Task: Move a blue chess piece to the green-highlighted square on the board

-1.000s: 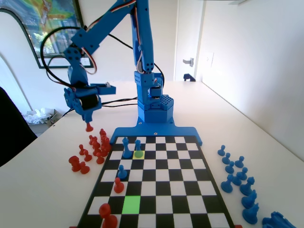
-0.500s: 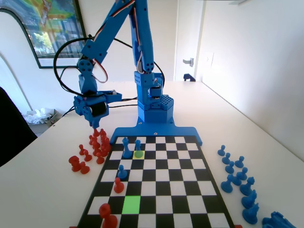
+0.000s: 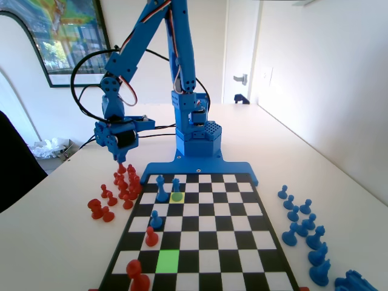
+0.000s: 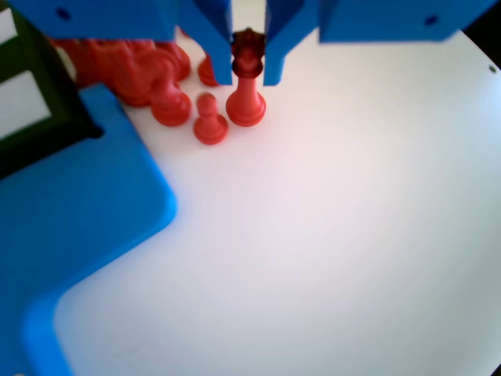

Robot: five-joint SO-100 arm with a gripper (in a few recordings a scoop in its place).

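My gripper [image 3: 121,160] hangs left of the board [image 3: 239,209], low over the table beside a cluster of red pieces. In the wrist view its jaws [image 4: 249,77] sit tight on either side of the head of a tall red piece [image 4: 246,106], whose base rests on the white table. A small blue chess piece [image 3: 176,185] stands on the yellow-tinted square [image 3: 177,197] near the board's far end, well away from the gripper. The green-highlighted square [image 3: 167,260] lies bare near the front edge.
A taller blue piece [image 3: 162,189] and another blue piece [image 3: 156,219] stand on the board, with red pieces [image 3: 151,237] near the front. Loose red pieces [image 3: 124,185] crowd the table left of the board, and blue ones [image 3: 303,227] lie to the right. The arm's blue base [image 3: 197,136] is at the far end.
The gripper moved slightly right and down with the red piece hanging in it. The piece now stands on the table by the red cluster. Little moved in the last half second.
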